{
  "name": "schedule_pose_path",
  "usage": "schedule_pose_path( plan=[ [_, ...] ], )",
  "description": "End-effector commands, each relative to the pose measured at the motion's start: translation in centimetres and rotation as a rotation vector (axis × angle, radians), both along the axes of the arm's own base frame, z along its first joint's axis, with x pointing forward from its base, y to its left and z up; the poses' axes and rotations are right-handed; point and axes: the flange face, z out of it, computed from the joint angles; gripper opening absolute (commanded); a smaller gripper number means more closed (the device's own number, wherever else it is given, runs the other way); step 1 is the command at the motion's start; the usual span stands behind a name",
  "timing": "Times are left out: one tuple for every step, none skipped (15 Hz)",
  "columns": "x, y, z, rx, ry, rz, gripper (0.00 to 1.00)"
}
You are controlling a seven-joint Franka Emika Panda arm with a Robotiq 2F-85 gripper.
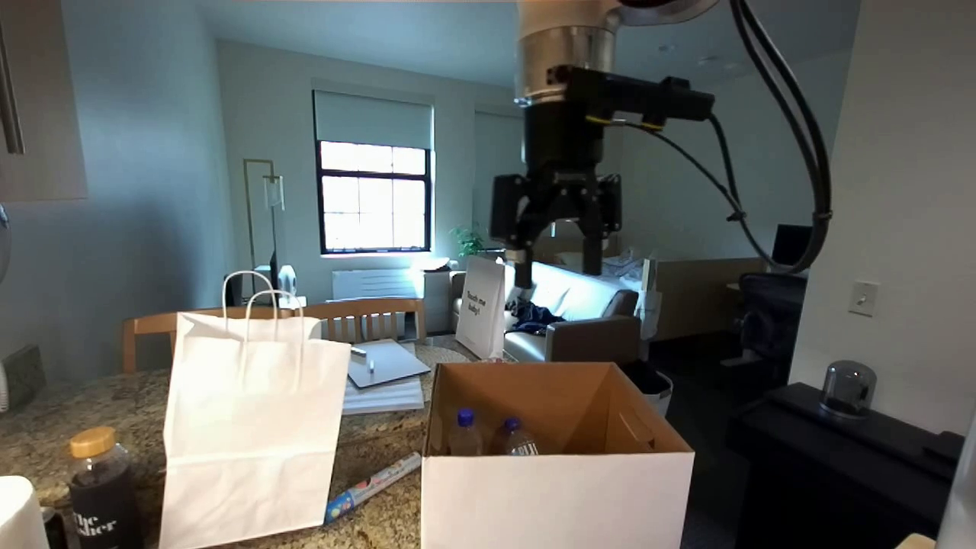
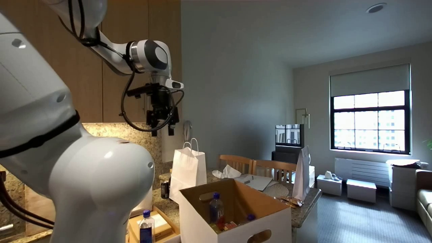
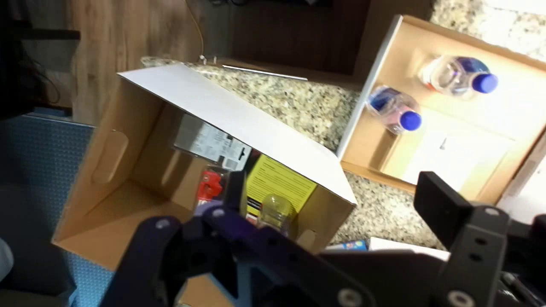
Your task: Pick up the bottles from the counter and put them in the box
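The box [image 1: 557, 503] stands on the speckled counter [image 3: 298, 106]. It also shows in an exterior view [image 2: 197, 219] and in the wrist view [image 3: 239, 115]. Two blue-capped clear bottles are inside it, one [image 1: 465, 436] beside the other [image 1: 520, 440]. Two more bottles, one [image 3: 456, 76] and another [image 3: 393, 110], stand in a shallow cardboard tray [image 3: 384, 64] beside the box. Only one tray bottle [image 2: 146, 230] shows in an exterior view. My gripper [image 1: 557, 268] is open and empty, high above the counter. It also shows in the wrist view [image 3: 337, 196].
A white paper bag [image 1: 252, 435] stands beside the box. A printed tube [image 1: 374, 486] lies between them. An orange-capped bottle [image 1: 99, 488] and a dark can [image 2: 164, 190] stand near the bag. A laptop [image 1: 389, 362] and a printed bag [image 1: 480, 309] are behind. Packages [image 3: 279, 181] lie inside the box.
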Motion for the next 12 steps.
schedule_pose_path(
  plan=[
    [1.0,6.5,-2.6,0.062,-0.013,-0.033,1.00],
    [1.0,7.8,-3.6,0.069,-0.019,-0.044,1.00],
    [0.8,9.3,-5.2,0.068,-0.013,-0.070,1.00],
    [0.3,10.8,-6.8,0.038,-0.026,-0.079,1.00],
    [-0.2,12.0,-8.4,0.019,-0.029,-0.095,1.00],
    [-0.5,13.0,-9.8,0.006,-0.016,-0.108,1.00],
    [-0.9,13.8,-11.2,-0.006,0.009,-0.118,1.00],
    [-1.2,14.4,-12.6,-0.021,0.036,-0.123,1.00],
    [-1.7,15.0,-14.1,-0.030,0.064,-0.126,1.00],
    [-1.9,15.3,-15.4,-0.053,0.082,-0.135,1.00],
    [-2.0,15.4,-16.8,-0.064,0.107,-0.148,1.00],
    [-2.0,15.5,-17.8,-0.069,0.127,-0.156,1.00]
  ],
)
